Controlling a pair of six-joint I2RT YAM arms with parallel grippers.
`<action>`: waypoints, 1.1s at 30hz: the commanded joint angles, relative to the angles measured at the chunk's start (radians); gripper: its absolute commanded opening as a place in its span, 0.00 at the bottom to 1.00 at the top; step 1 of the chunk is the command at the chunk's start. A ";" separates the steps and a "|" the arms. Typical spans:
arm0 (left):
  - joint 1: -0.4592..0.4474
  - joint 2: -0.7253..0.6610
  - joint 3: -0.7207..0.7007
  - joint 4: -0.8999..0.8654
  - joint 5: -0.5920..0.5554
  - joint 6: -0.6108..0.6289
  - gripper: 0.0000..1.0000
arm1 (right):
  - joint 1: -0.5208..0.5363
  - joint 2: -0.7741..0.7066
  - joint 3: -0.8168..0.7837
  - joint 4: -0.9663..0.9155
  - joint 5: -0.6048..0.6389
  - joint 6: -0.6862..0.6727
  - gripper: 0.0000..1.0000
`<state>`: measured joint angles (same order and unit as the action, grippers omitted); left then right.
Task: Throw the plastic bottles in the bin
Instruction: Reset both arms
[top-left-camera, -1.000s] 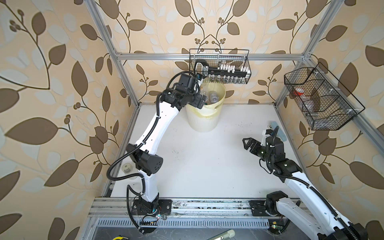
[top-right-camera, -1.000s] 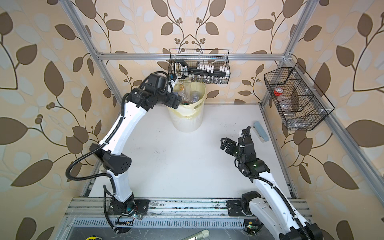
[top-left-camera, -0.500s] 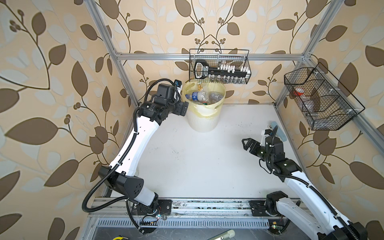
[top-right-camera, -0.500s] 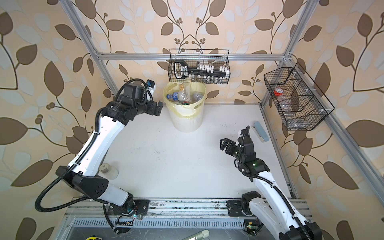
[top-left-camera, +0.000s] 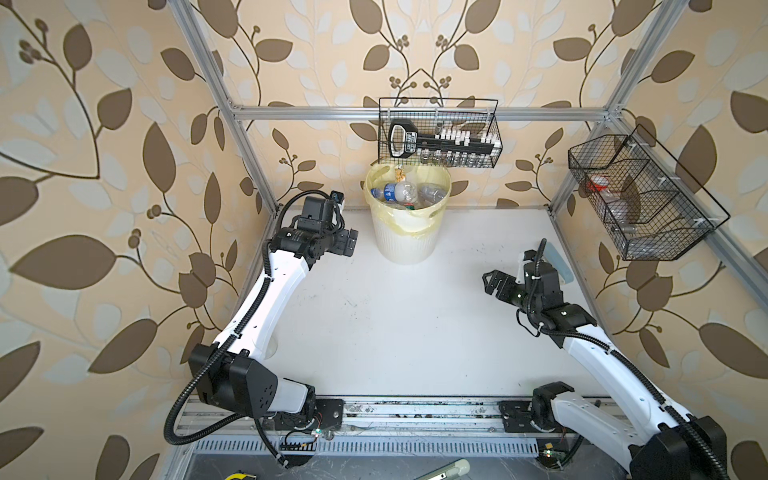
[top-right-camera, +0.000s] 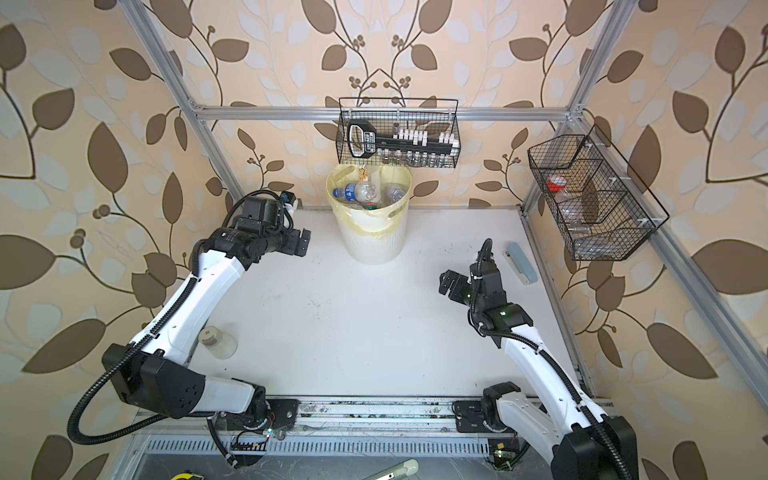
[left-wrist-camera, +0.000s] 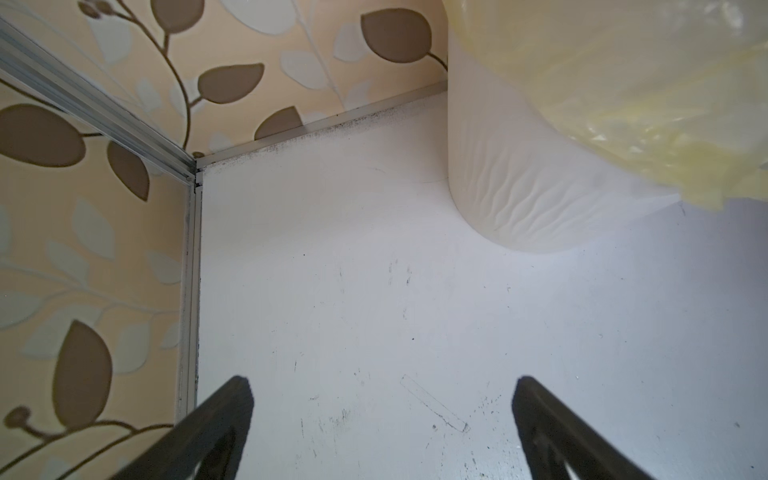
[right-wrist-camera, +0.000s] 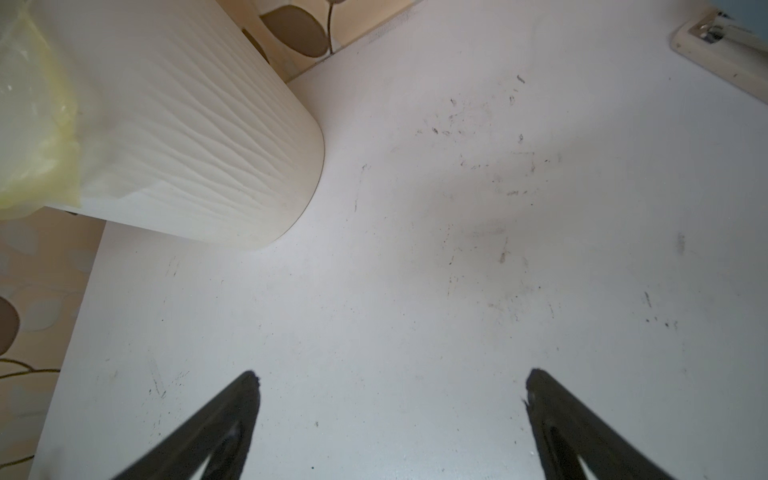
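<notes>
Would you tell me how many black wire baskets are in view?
2: one wire basket hangs on the back rail above the bin; the other basket hangs on the right-side rail.

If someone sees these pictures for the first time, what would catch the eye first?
The cream bin at the back of the white table, holding plastic bottles, draws the eye first. Next come the arms: the left gripper beside the bin and the right gripper farther off, both open and empty.
</notes>
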<state>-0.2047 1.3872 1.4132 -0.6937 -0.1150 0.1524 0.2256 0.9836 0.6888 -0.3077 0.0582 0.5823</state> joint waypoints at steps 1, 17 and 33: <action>0.011 -0.030 -0.060 0.068 0.038 -0.014 0.99 | -0.007 0.010 0.037 -0.019 0.063 -0.027 1.00; 0.042 -0.086 -0.420 0.337 0.150 -0.020 0.99 | -0.008 -0.044 -0.127 0.248 0.184 -0.169 1.00; 0.277 -0.057 -0.757 0.787 0.509 -0.048 0.99 | -0.035 0.023 -0.249 0.548 0.352 -0.366 1.00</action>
<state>0.0383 1.3170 0.6830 -0.0563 0.3107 0.1188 0.1947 0.9928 0.4713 0.1421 0.3630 0.2653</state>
